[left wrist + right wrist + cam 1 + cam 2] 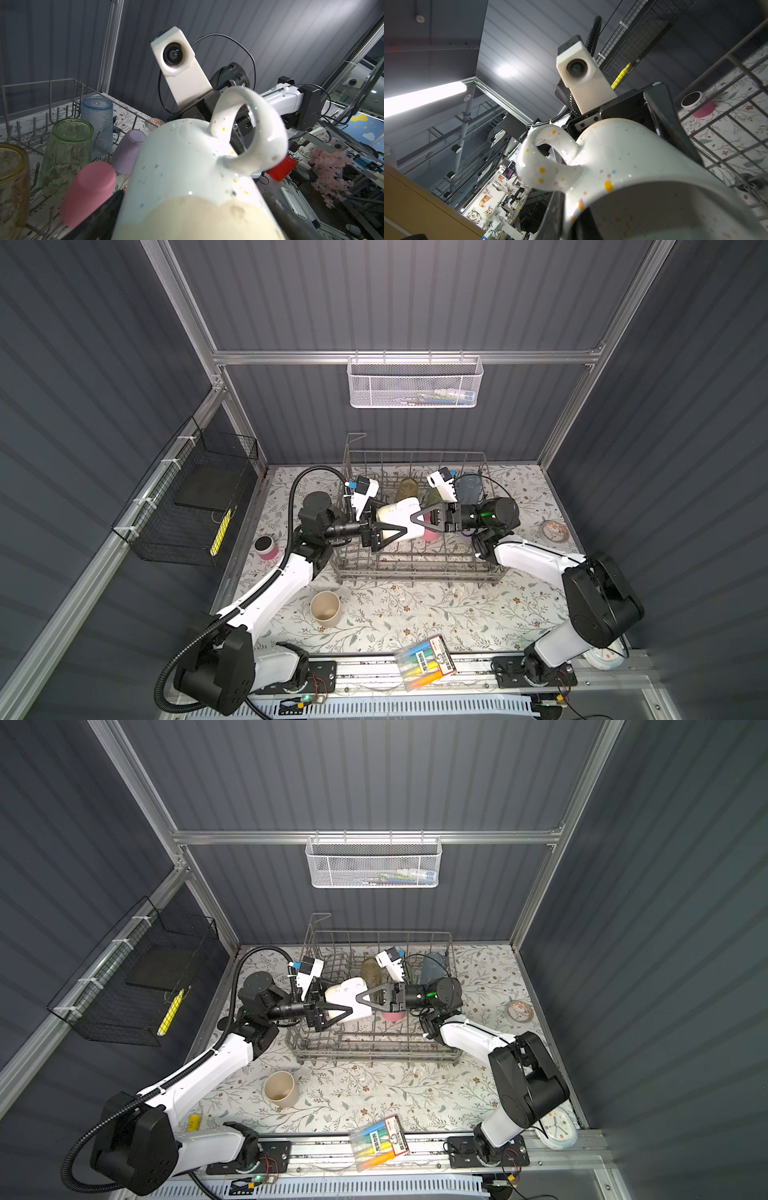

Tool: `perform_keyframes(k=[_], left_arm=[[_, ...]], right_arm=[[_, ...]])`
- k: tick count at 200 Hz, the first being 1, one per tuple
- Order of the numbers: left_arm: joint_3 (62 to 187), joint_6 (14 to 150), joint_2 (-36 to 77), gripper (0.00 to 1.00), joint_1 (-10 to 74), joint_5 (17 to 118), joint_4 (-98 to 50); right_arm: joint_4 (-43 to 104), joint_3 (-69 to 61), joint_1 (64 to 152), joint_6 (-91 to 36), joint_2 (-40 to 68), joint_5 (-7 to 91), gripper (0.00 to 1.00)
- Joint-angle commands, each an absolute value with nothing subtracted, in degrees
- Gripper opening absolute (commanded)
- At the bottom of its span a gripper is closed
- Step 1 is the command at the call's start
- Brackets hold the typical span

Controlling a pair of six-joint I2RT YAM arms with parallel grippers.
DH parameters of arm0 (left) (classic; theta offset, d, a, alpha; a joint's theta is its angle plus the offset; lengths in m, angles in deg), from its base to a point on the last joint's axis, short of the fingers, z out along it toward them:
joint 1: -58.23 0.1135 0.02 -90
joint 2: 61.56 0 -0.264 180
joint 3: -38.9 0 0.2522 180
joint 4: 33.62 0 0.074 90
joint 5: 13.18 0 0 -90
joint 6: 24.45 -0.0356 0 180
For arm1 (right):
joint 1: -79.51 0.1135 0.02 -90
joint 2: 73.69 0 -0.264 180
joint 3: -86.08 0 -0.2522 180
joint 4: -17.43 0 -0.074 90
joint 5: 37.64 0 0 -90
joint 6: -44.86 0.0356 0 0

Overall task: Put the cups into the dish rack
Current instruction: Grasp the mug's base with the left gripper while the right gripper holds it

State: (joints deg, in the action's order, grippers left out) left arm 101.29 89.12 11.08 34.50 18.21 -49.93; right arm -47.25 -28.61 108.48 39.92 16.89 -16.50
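Above the dish rack (415,568), my right fingers (417,515) pinch the speckled mug (397,510) by its rim; my left fingers (401,528) straddle its base, grip unclear.

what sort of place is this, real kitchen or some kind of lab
Most likely a robot lab cell, not a kitchen: two robot arms bolted to a rail, grey panel walls in an aluminium frame, and a dish rack of cups staged on a floral tabletop.
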Motion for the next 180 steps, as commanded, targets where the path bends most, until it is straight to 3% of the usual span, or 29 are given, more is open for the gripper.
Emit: perform_keyframes(k=[1, 36, 70, 116, 137, 180], left_arm=[[102.94, 88.88, 11.63, 0.97, 34.23, 17.77, -51.67], [102.72, 88.76, 11.35, 0.78, 34.15, 17.39, -51.68], [101.56, 90.29, 10.87, 0.42, 34.15, 17.26, -54.66], [101.05, 91.74, 10.78, 0.0, 34.1, 17.19, -57.13], [100.89, 91.65, 10.38, 0.0, 34.1, 17.36, -57.3], [100.85, 91.7, 10.07, 0.0, 34.07, 18.38, -57.33]], right_arm=[[-53.51, -25.41, 108.96, 39.72, 16.11, -15.01, 0.0], [-53.51, -25.23, 109.01, 39.66, 16.31, -14.81, 0.0], [-53.47, -25.05, 108.88, 39.56, 16.16, -15.1, 0.0], [-53.5, -25.61, 108.1, 39.71, 15.7, -15.09, 0.0], [-53.53, -25.82, 107.68, 39.76, 15.19, -15.17, 0.02], [-53.49, -26.1, 107.04, 40.02, 14.9, -15.59, 0.17]])
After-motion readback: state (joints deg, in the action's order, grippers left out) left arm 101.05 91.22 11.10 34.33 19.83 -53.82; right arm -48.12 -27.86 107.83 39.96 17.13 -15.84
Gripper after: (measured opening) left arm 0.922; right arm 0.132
